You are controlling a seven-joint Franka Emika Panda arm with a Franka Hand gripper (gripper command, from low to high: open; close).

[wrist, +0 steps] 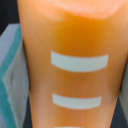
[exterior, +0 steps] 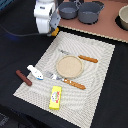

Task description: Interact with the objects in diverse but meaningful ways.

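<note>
Hand point(exterior: 53, 31) hangs raised over the far left corner of the mat point(exterior: 100, 75), clamped on the bread block point(wrist: 70, 65). The wrist view is filled by that orange, white-striped block, so it sits right under the camera, and a yellow-orange tip shows below the hand in the exterior view. The block looks lifted clear of the mat, probably so it can be carried without dragging over the other toys.

Two grey-blue pots point(exterior: 90, 12) stand just beyond, on the tan board point(exterior: 107, 30) at the far side of the bench point(exterior: 15, 20). The nearest pot is only a little to the right of the hand, so a drop into a pot seems a likely purpose for the lift, though that is a guess.

On the mat the round plate point(exterior: 69, 66) lies in the middle with a knife point(exterior: 88, 59) on its far side and a fork point(exterior: 67, 81) on its near side, laid out like a place setting. The white-and-blue piece point(exterior: 35, 73) and the sausage point(exterior: 23, 77) lie at the left edge, close together. The yellow packet point(exterior: 55, 97) lies flat near the front edge. A pale bowl point(exterior: 123, 17) sits at the far right.
</note>
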